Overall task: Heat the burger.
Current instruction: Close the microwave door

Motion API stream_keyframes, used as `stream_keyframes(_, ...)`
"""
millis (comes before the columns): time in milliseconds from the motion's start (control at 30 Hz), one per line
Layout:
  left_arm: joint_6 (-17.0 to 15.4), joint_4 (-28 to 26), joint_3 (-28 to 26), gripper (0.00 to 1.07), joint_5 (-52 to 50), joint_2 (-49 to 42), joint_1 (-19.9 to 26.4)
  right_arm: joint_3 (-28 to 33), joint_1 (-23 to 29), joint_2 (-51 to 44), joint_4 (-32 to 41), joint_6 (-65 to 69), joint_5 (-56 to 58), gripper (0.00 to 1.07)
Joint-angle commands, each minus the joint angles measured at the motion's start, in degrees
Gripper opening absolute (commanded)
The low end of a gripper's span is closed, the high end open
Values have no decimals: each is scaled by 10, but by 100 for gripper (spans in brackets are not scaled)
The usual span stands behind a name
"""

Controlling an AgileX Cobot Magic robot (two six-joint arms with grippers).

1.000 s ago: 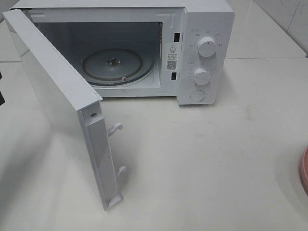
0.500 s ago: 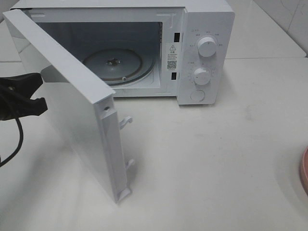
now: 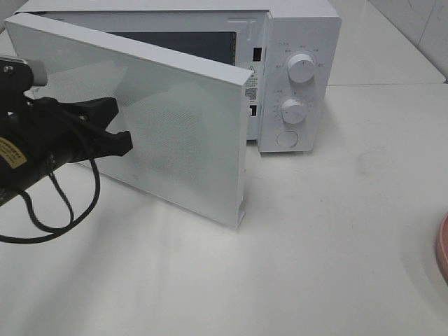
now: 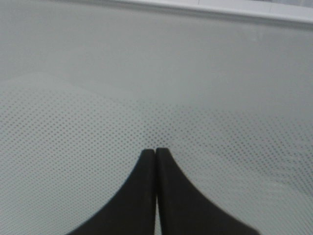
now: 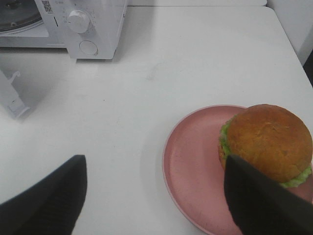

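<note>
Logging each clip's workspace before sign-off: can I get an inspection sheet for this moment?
Surface: white table, bare in front of the microwave.
Job's things: burger on pink plate, outside the white microwave; microwave door partly open.
Clutter: nothing seen.
Grippers: left gripper shut, tips at the door's outer face; right gripper open, holding nothing, above the plate's edge.
Cables: black cable loops under the left arm.
Surroundings: tiled wall behind on the right.
</note>
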Motion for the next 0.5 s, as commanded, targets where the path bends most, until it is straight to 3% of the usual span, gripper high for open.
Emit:
stream_keyframes(33, 3, -30, -19, 0, 10, 7, -17, 0, -5, -15, 2, -9, -4, 75)
stream_keyframes(200, 34, -74, -58, 0, 43, 21, -42, 0, -5, -15, 2, -9, -4, 75)
stream_keyframes(267, 67, -112, -89, 0, 67, 33, -61, 0, -5, -15, 2, -9, -4, 75)
stream_keyframes(500, 92, -162, -143, 0, 85, 56, -83, 0, -5, -15, 2, -9, -4, 75)
